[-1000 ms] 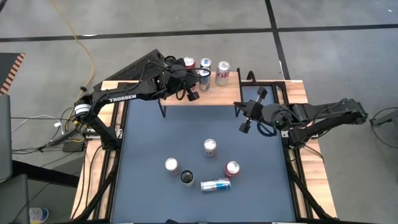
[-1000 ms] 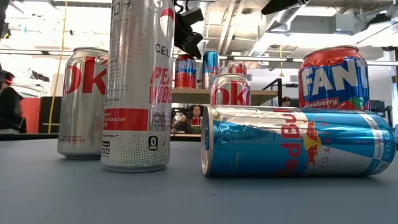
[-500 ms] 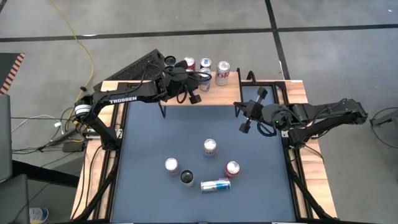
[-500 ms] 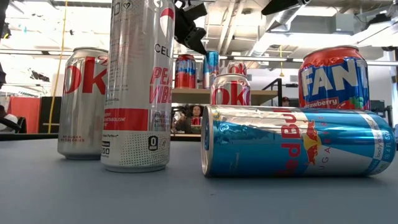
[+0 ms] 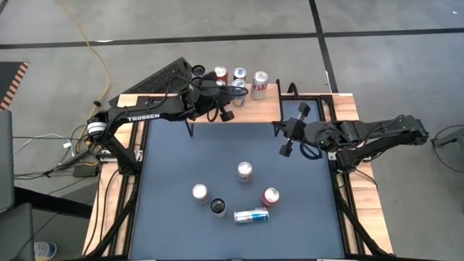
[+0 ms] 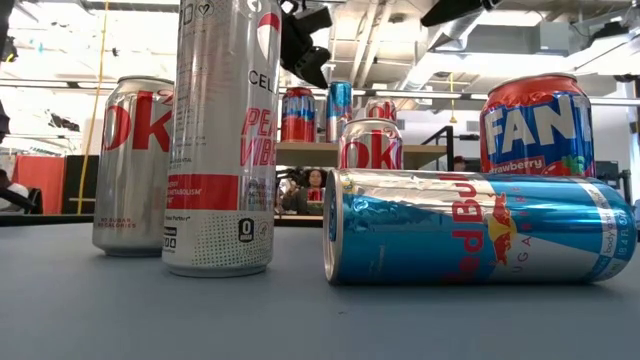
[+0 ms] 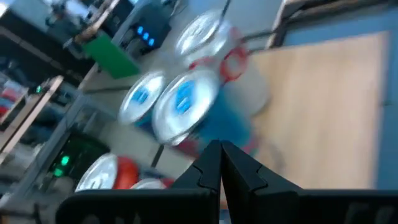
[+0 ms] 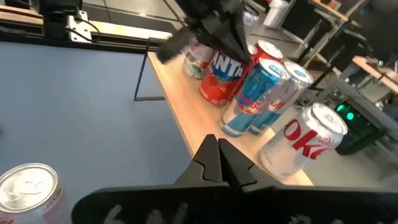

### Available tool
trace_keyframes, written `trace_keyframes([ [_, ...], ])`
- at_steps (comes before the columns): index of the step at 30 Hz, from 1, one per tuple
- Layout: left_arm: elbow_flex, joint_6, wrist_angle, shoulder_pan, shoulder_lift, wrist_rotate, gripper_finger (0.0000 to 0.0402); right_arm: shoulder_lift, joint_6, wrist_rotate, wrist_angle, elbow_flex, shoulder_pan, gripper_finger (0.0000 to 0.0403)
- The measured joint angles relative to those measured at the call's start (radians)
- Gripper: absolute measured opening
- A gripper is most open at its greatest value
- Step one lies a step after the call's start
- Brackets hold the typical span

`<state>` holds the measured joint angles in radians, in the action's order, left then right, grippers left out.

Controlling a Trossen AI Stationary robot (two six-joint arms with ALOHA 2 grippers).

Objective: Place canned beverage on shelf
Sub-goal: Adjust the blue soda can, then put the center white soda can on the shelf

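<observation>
Up at the far edge of the table [image 5: 181,159], the left tool [image 5: 233,93] hangs with its fingers pressed together and empty over the shelf [image 5: 240,102], just beside the blue cans [image 5: 238,75] standing there with a red can [image 5: 220,73] and a silver can [image 5: 259,84]. The right tool [image 5: 276,124], likewise closed on nothing, sits off the shelf's near edge towards the right. Five more cans wait mid-table, well apart from both tools, one blue can [image 5: 251,215] lying on its side.
</observation>
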<state>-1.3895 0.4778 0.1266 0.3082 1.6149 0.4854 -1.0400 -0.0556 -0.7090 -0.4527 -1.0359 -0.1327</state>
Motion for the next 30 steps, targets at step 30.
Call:
trace_keyframes([
  [30,-0.001,-0.464,0.556,-0.649,-0.674,0.01,0.0028,-0.236,0.169,0.367,-0.499,-0.334,-0.062,0.0108],
])
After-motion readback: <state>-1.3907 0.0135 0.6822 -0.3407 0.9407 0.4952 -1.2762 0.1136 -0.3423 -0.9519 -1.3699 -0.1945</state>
